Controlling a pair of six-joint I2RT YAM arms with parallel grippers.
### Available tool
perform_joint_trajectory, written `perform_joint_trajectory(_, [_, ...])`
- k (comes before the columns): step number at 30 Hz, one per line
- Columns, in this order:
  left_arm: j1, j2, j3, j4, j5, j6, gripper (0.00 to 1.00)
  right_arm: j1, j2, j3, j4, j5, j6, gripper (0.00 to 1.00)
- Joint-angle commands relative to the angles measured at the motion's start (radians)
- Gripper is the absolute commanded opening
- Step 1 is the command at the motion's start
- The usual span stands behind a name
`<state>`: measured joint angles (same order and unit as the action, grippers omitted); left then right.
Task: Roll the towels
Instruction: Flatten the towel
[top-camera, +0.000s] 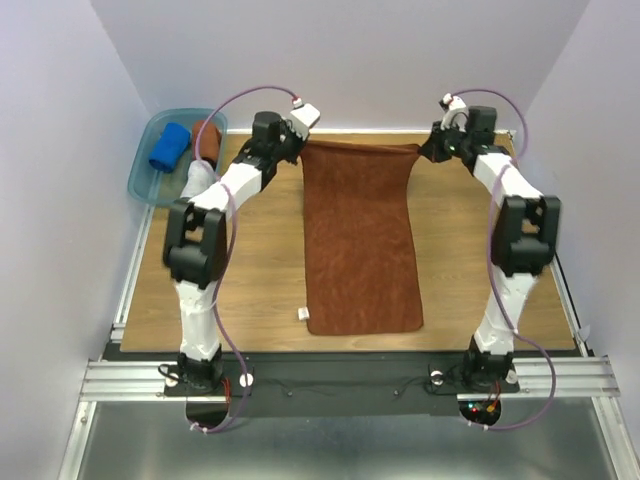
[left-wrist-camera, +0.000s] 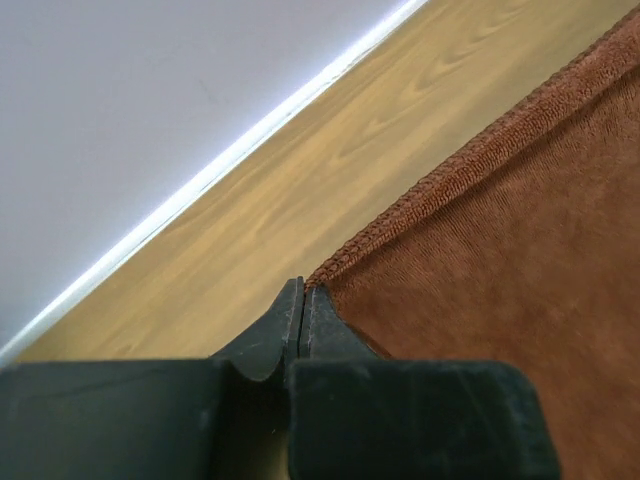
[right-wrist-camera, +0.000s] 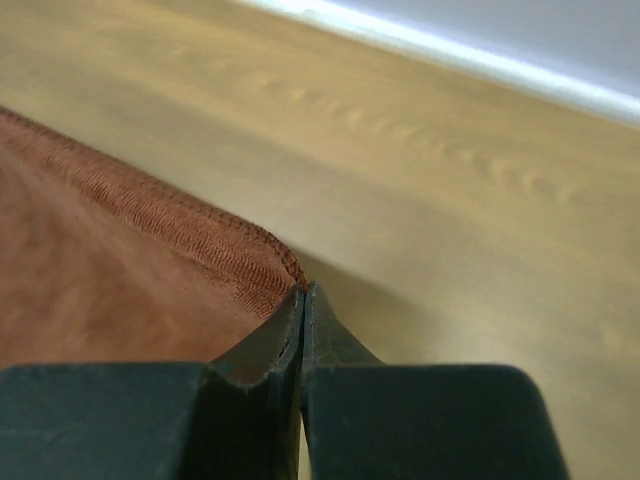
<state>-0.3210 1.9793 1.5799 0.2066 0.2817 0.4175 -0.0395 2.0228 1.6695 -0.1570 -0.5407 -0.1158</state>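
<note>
Towel: rust-brown towel (top-camera: 361, 240) lies flat along the middle of the bench (top-camera: 260, 290), far edge near the back wall
Left gripper (left-wrist-camera: 303, 292): pressed together, pinching the towel's far-left corner
Right gripper (right-wrist-camera: 303, 294): pressed together, nipping the far-right corner
Handling: soft, light terry, likely to sag and crease between the corners
Best hold: hemmed corners, both at once, so the edge rolls evenly

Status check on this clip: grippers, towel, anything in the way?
Left gripper and right gripper shut on the far corners of the rust-brown towel. Towel flat, unrolled. Path clear.
</note>
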Motion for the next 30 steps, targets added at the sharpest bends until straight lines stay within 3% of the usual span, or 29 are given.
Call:
perform_joint_trajectory(1, [0.072, 0.198, 0.273, 0.007, -0.088, 0.007, 0.00, -0.026, 0.254, 0.311, 0.096, 0.131, 0.022, 0.01])
perform_joint_trajectory(4, [0.080, 0.395, 0.579, -0.077, -0.064, 0.018, 0.00, -0.017, 0.448, 0.520, 0.074, 0.200, 0.048, 0.01])
perform_joint_trajectory(5, [0.080, 0.471, 0.632, -0.114, -0.059, 0.018, 0.06, -0.014, 0.477, 0.554, 0.071, 0.228, 0.050, 0.06])
perform_joint_trajectory(7, [0.077, 0.526, 0.718, -0.134, -0.081, 0.012, 0.32, -0.010, 0.522, 0.596, 0.066, 0.272, 0.051, 0.54])
perform_joint_trajectory(8, [0.077, 0.542, 0.750, -0.127, -0.138, -0.003, 0.62, -0.007, 0.536, 0.607, 0.066, 0.316, 0.057, 0.74])
perform_joint_trajectory(10, [0.079, 0.555, 0.749, -0.093, -0.221, -0.029, 0.99, -0.007, 0.530, 0.601, 0.065, 0.360, 0.077, 0.96])
perform_joint_trajectory(11, [0.080, 0.547, 0.737, -0.085, -0.236, -0.032, 0.99, -0.007, 0.499, 0.570, 0.065, 0.378, 0.073, 1.00])
perform_joint_trajectory(15, [0.095, 0.466, 0.680, -0.120, -0.273, -0.060, 0.99, -0.007, 0.330, 0.452, 0.033, 0.326, 0.015, 1.00])
perform_joint_trajectory(18, [0.099, 0.302, 0.528, -0.205, -0.185, -0.062, 0.99, 0.007, 0.182, 0.268, -0.056, 0.194, -0.103, 0.95])
perform_joint_trajectory(19, [0.099, 0.208, 0.484, -0.251, -0.064, -0.037, 0.99, 0.012, 0.100, 0.206, -0.150, 0.138, -0.158, 0.90])
perform_joint_trajectory(22, [0.091, 0.037, 0.323, -0.430, 0.066, -0.036, 0.96, 0.036, -0.004, 0.139, -0.359, 0.061, -0.240, 0.75])
perform_joint_trajectory(23, [0.089, 0.003, 0.257, -0.475, 0.123, -0.064, 0.91, 0.064, -0.025, 0.087, -0.406, 0.026, -0.260, 0.72])
perform_joint_trajectory(26, [0.080, -0.092, 0.178, -0.631, 0.183, -0.098, 0.72, 0.124, -0.096, -0.008, -0.528, 0.012, -0.315, 0.53])
perform_joint_trajectory(28, [0.079, -0.169, 0.038, -0.676, 0.206, -0.126, 0.65, 0.173, -0.142, -0.115, -0.578, 0.016, -0.347, 0.42])
perform_joint_trajectory(30, [0.079, -0.255, -0.032, -0.667, 0.220, -0.141, 0.64, 0.203, -0.167, -0.223, -0.601, 0.022, -0.354, 0.31])
